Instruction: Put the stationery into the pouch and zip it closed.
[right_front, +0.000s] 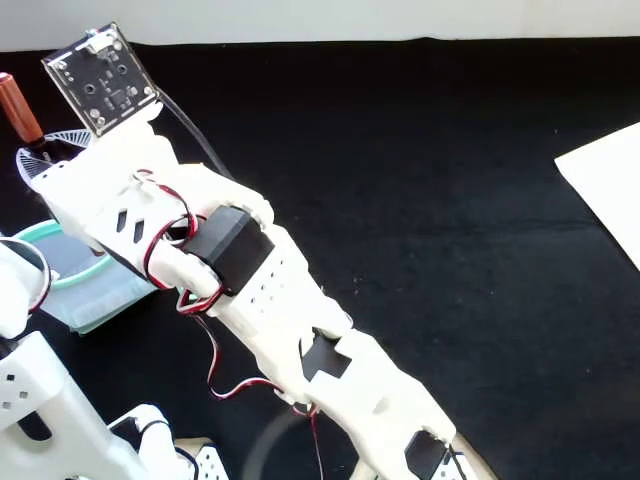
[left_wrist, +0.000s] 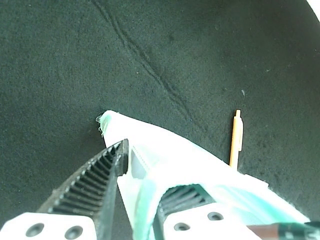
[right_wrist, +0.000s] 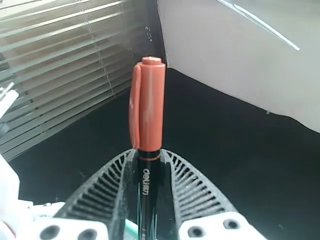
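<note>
High view: the right arm (right_front: 270, 300) lies slantwise across the black cloth (right_front: 420, 180). At its far end the right gripper (right_front: 45, 148) is clamped on a marker (right_front: 18, 105), whose red cap sticks out past the fingertips. The pouch (right_front: 90, 300), pale with a teal rim, lies just behind that gripper, partly hidden under the wrist. The left arm (right_front: 40, 400) rises next to the pouch's near side. A white sheet (right_front: 610, 190) lies well apart from both arms, at the right edge of the view.

Left wrist view: the left gripper (left_wrist: 143, 168) has its jaws closed onto the pouch (left_wrist: 165, 145), with one ribbed finger (left_wrist: 90, 185) outside the pale fabric and the other behind the teal rim. The pouch's corner reaches out past the fingertips. Beyond it and off to one side, an orange pen (left_wrist: 236, 137) lies flat on the cloth, near the pouch but not touching the gripper.

Right wrist view: the right gripper (right_wrist: 149, 155) pinches the marker (right_wrist: 149, 105) by its black barrel between both ribbed fingers. The marker stands straight out from the jaws, red cap and clip clear of the fingertips.
</note>
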